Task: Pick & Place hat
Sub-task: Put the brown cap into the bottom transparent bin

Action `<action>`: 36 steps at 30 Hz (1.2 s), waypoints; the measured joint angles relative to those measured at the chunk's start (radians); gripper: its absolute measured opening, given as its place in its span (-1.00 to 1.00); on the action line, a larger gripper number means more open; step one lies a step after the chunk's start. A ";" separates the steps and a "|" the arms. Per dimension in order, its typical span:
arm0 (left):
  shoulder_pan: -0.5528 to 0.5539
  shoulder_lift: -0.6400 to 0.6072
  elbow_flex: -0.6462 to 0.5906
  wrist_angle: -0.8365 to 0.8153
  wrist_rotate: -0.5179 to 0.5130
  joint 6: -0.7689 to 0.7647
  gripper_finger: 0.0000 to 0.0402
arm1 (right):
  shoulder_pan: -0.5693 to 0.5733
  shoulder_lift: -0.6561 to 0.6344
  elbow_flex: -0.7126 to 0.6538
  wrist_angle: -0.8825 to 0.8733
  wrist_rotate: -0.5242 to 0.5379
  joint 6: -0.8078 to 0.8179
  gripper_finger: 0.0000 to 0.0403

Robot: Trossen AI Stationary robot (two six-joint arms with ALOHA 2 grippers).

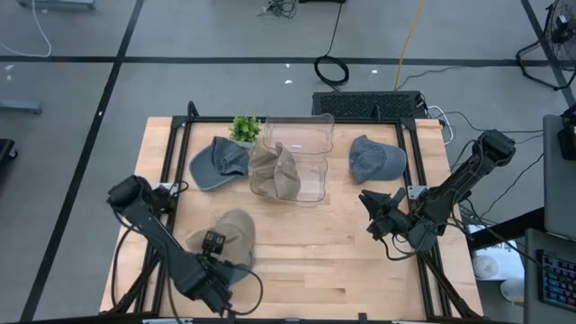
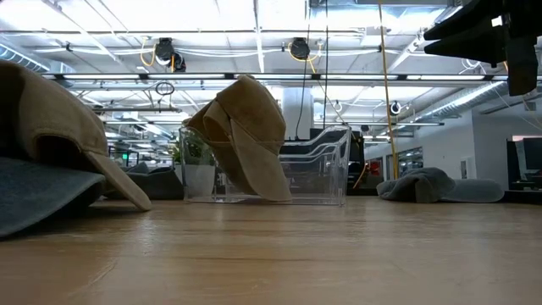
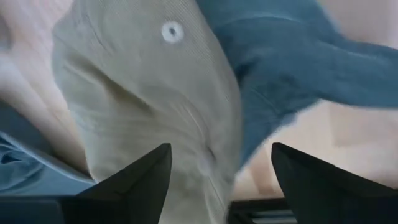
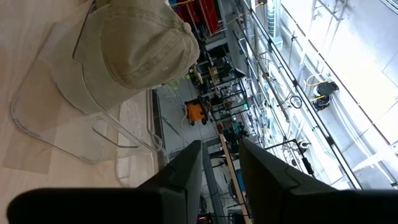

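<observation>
A clear plastic bin (image 1: pixel 302 155) stands just past the centre of the wooden table (image 1: pixel 342 261), toward twelve o'clock in the overhead view, with a tan hat (image 1: pixel 274 171) sitting inside, in its left half. Behind it at eleven o'clock sits a small green plant (image 1: pixel 245 128). A blue-grey hat (image 1: pixel 219 163) lies flat on the table at the bin's ten o'clock, and another blue-grey cap (image 1: pixel 375 159) lies at its two o'clock. A second tan hat (image 1: pixel 230 236) rests on a third blue-grey cap at seven o'clock, directly in front of the left gripper (image 1: pixel 216 261), whose fingers (image 3: pixel 134 180) stand apart on either side of the cloth without clamping it. The right gripper (image 1: pixel 376 209) hangs above the table at four o'clock, its fingers (image 4: pixel 186 174) close together with a narrow gap, holding nothing
</observation>
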 joint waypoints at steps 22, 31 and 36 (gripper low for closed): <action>0.045 0.014 -0.001 -0.056 -0.065 -0.275 -0.88 | 0.000 0.000 0.000 0.000 0.000 0.014 -0.54; 0.076 -0.187 -0.001 -0.058 -0.284 -0.392 -0.88 | 0.000 0.000 0.000 0.000 0.000 0.025 -0.54; 0.076 -0.268 0.000 -0.057 -0.393 -0.262 -0.88 | 0.000 0.000 0.000 0.000 -0.001 0.031 -0.54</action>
